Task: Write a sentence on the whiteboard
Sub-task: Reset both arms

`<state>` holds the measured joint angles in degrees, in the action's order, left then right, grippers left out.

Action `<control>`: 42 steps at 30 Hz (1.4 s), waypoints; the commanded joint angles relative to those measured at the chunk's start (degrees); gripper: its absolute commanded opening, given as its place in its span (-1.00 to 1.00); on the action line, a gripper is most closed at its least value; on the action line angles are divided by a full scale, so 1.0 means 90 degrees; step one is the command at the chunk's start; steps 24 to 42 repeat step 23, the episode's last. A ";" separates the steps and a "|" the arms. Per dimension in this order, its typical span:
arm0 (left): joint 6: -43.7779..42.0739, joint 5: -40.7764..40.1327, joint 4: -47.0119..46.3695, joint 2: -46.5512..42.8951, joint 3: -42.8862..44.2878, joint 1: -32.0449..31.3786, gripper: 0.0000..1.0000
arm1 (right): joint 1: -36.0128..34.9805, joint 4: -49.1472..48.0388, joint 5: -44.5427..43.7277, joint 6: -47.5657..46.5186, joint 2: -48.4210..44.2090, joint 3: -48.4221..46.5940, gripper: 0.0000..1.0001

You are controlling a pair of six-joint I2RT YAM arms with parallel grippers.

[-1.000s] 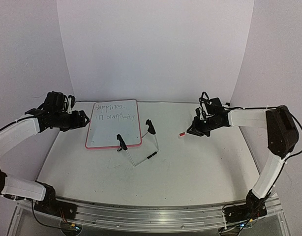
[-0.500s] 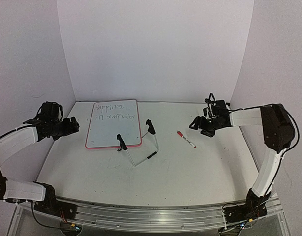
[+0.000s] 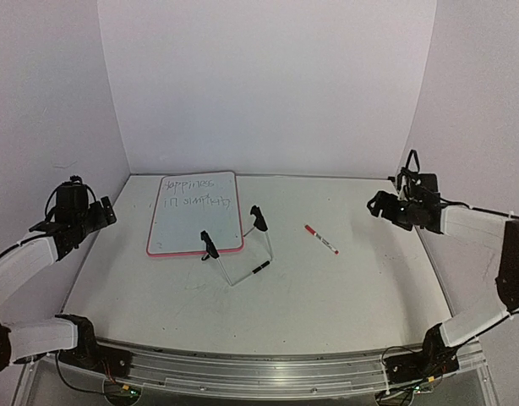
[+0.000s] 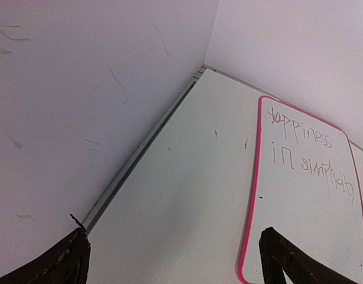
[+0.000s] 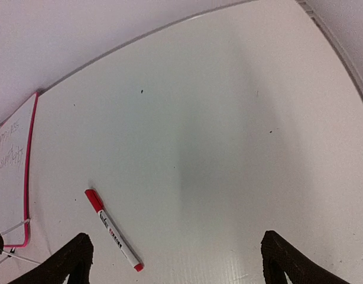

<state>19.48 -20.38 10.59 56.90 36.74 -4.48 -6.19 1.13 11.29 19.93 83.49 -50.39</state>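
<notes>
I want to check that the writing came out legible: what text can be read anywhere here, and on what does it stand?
"Happiness": first line of the sentence, handwritten on the whiteboard.
"in simplicity": second line on the same board; the last letters are cramped, so this is a loose reading.
Print on the barrel of the marker: too small to read.

A slim marker (image 3: 321, 239) with a white barrel lies flat on the white table (image 3: 344, 296), its red cap at the far-left end. To its left, well apart from it, a thin wire stand (image 3: 260, 267) rests on the tabletop with two black clips (image 3: 259, 220) raised. Plain pale walls (image 3: 268, 85) enclose the table at the back and sides.
</notes>
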 commanded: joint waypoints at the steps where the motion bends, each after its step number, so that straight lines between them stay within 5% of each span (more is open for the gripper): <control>1: -0.0371 -0.1108 -0.1090 -0.1078 -0.0760 0.0030 0.99 | 0.0076 -0.1215 -0.0829 -0.0465 -0.1308 0.0940 0.89; 8: -0.0346 -0.1351 -0.1437 -0.2121 -0.2065 0.0032 0.99 | 0.0088 -0.3126 -0.1734 -0.0533 -0.2600 0.2934 0.89; 13: -0.0159 -0.1339 -0.1459 -0.2283 -0.2404 0.0031 0.99 | 0.0086 -0.3456 -0.1987 -0.0618 -0.2858 0.3541 0.89; 42: -0.0232 -0.1092 -0.1790 -0.1643 -0.2308 0.0029 0.99 | 0.0085 -0.3527 -0.2098 -0.0717 -0.3202 0.3790 0.89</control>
